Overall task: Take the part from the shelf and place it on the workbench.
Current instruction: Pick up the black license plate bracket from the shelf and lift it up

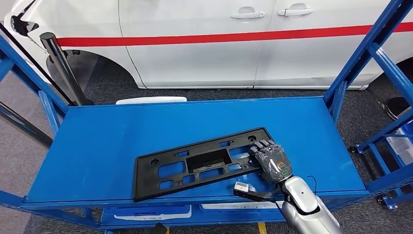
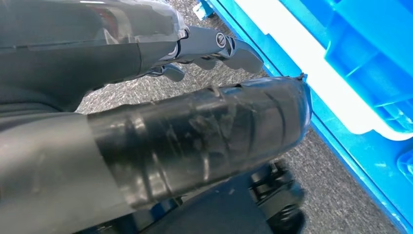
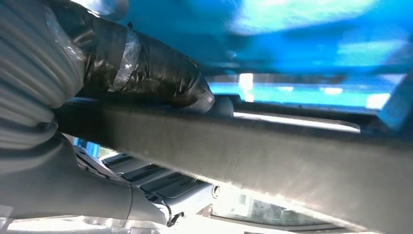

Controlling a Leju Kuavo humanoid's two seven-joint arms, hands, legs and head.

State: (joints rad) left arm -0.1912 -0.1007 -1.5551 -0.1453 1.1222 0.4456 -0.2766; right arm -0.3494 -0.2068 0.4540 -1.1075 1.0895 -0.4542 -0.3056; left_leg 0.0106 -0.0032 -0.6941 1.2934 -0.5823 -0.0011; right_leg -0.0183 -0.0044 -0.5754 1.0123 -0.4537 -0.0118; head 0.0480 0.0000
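The black part (image 1: 204, 163) lies flat on the blue shelf (image 1: 122, 131), long axis running eight to two o'clock. The right hand (image 1: 272, 162) grips its two-o'clock end. A white car (image 1: 243, 48) stands behind at twelve.

- I see bare shelf (image 1: 97, 141) left of and behind the part (image 1: 204, 163).
- Blue uprights (image 1: 363, 53) hem my right side.
- The white car (image 1: 219, 44) blocks beyond.
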